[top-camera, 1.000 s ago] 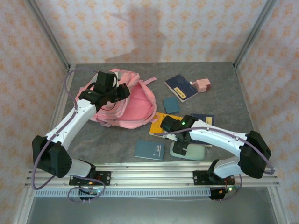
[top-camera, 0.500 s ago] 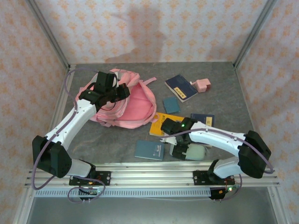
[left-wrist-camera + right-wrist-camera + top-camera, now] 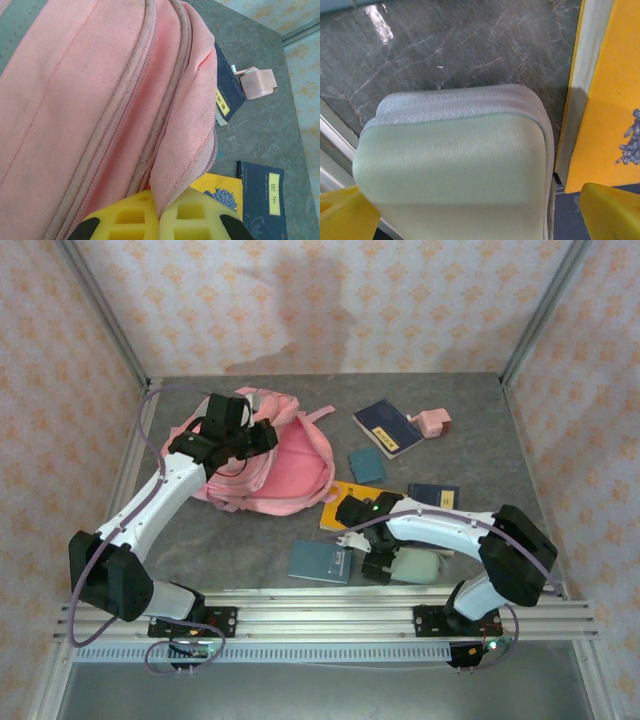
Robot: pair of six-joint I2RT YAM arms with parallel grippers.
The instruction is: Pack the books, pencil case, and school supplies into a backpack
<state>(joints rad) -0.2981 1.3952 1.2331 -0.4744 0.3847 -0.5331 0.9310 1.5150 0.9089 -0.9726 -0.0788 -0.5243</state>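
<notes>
My left gripper [image 3: 159, 220]: pads pinched tight on a fold of the backpack [image 3: 75, 110] by its zipper seam, I call it gripped. My right gripper [image 3: 475, 215]: fingers [image 3: 610, 210] as wide as they go, straddling one end of the pencil case [image 3: 455, 160], holding nothing; contact I can't confirm. Case lies on the table [image 3: 445, 45] near the front edge, beside the yellow book [image 3: 605, 100]; backpack far left.

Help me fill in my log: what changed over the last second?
The right gripper came down toward the near edge, open, straddling the pencil case; nothing gripped yet. The left gripper stays shut on the backpack; books and sharpener unmoved.
</notes>
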